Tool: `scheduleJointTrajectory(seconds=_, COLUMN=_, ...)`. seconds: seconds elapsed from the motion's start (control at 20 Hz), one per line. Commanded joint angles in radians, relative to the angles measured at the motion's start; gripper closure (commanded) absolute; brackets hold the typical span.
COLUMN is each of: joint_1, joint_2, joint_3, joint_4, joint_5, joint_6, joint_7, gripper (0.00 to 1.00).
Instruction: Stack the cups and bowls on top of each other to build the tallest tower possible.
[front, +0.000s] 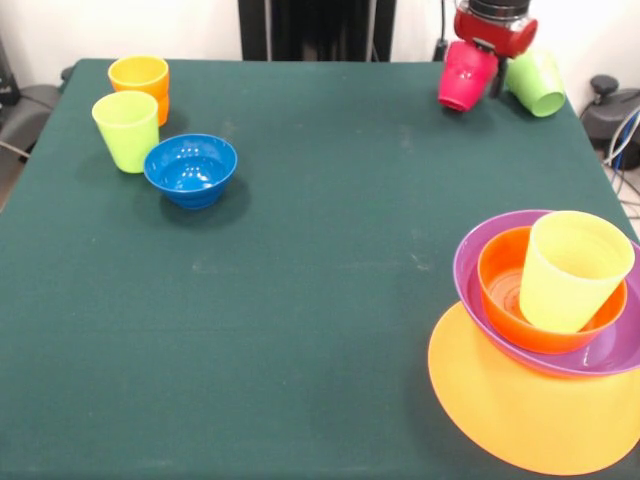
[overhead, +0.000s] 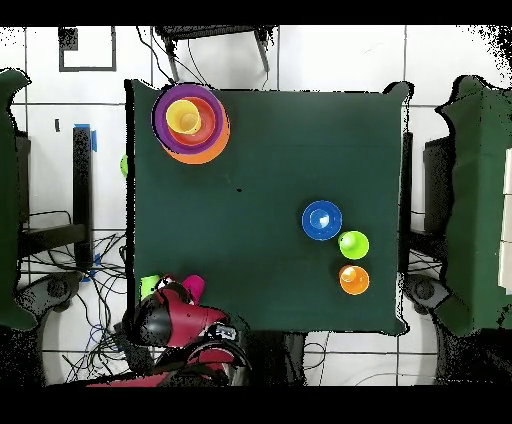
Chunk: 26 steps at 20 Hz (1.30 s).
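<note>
The red and black arm's gripper (front: 494, 62) hangs over a far corner of the dark green tabletop (front: 320, 300). A red plastic tumbler (front: 465, 75) sits tilted just below the arm's red end, mouth angled upward, and seems to be held by it, though whether the gripper is clamped on the cup cannot be told from either view. A green plastic tumbler (front: 536, 83) lies tipped right beside it at the tabletop's edge.

At the opposite near corner stands the tower (front: 545, 330): a large orange-yellow plastic bowl (front: 520, 410) upside down at the bottom, a wide shallow purple bowl (front: 610, 350) on it, a medium red-orange bowl (front: 505, 290) nested inside that, and a translucent yellow tumbler (front: 572, 270) leaning in the red-orange bowl (tilted, not upright).

Well apart, across the tabletop, a small glossy blue bowl (front: 190, 169) stands upright, with a lime green tumbler (front: 127, 131) just beside it and an orange tumbler (front: 140, 82) just behind that one.
</note>
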Motion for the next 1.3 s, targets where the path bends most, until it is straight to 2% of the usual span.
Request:
scheduleJointTrajectory(seconds=0.05, joint_1=0.001, joint_2=-0.025, joint_3=-0.016, joint_4=-0.062, joint_5=-0.016, joint_6=0.069, joint_7=0.073, gripper=0.0)
scheduleJointTrajectory(seconds=1.05, joint_1=-0.059, joint_2=-0.017, joint_3=-0.032, joint_4=-0.104, joint_5=-0.11, joint_6=0.08, joint_7=0.025, gripper=0.0)
scheduleJointTrajectory(seconds=1.1, joint_1=-0.062, joint_2=-0.014, joint_3=-0.03, joint_4=-0.108, joint_5=-0.126, joint_6=0.065, joint_7=0.031, gripper=1.0)
scheduleJointTrajectory(seconds=1.25, joint_1=-0.069, joint_2=-0.012, joint_3=-0.019, joint_4=-0.106, joint_5=-0.137, joint_6=0.055, joint_7=0.037, gripper=1.0)
scheduleJointTrajectory(seconds=1.3, joint_1=-0.07, joint_2=-0.011, joint_3=-0.018, joint_4=-0.113, joint_5=-0.135, joint_6=0.081, joint_7=0.03, gripper=1.0)
